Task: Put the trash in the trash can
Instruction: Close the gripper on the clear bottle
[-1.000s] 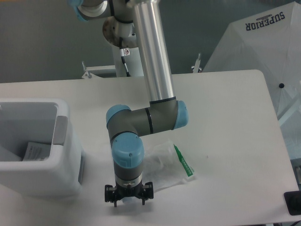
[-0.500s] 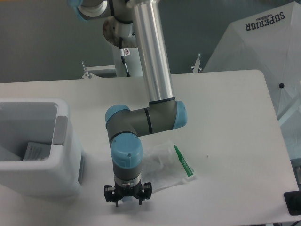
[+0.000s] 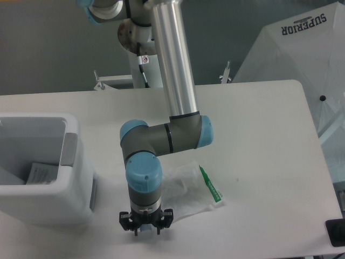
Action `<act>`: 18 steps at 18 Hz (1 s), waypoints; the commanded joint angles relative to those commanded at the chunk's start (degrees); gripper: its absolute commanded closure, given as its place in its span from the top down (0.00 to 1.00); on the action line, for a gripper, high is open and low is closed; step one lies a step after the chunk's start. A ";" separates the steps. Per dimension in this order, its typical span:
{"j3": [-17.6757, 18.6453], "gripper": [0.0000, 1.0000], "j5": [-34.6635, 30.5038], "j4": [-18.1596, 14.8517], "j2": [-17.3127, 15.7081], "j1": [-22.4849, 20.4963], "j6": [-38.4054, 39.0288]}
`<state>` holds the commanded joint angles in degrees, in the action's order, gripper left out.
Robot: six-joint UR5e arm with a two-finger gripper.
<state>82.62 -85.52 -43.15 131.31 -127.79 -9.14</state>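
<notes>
I see the clear plastic bag (image 3: pixel 186 189) lying flat on the white counter (image 3: pixel 259 140), near the front edge and a little right of its middle. The bag's green strip (image 3: pixel 211 184) runs along its right side, slanting from upper left to lower right. The bag's left part is hidden behind my arm's wrist. I can pick out a small pale-blue bottle between the claw's fingers from this view.

The trash can (image 3: pixel 40 170) sits at the counter's left edge, toward the front-left corner, well apart from the bag, with the arm's wrist standing between the two. It is a boxy white bin with a grey panel (image 3: pixel 68 149) on its right rim. Inside it I can see a pale piece of paper (image 3: pixel 41 173) lying near the bottom; whatever else is down there is out of my sight.

The claw (image 3: pixel 146 231) points straight down at the counter close to the front edge, just left of the bag's near corner. Its fingers are small and dark against the surface, so I cannot tell how wide they stand or whether they pinch the bottle, nor whether the tips touch the counter.

Above it the grey wrist with blue caps (image 3: pixel 143 171) bends back to the silver forearm tube (image 3: pixel 171 54), which rises toward the top of the view. Past the counter's right edge stands a white umbrella (image 3: pixel 299 48) printed with the word SUPERIOR.
</notes>
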 joint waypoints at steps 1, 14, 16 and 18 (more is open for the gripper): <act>0.00 0.60 0.00 0.00 0.00 0.00 0.00; 0.44 0.40 0.00 -0.09 -0.44 0.26 0.18; 0.53 0.40 0.00 -0.09 -0.61 0.26 0.18; 0.53 0.40 0.17 -0.09 -1.05 0.26 0.18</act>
<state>83.14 -85.34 -43.24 130.26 -127.53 -8.96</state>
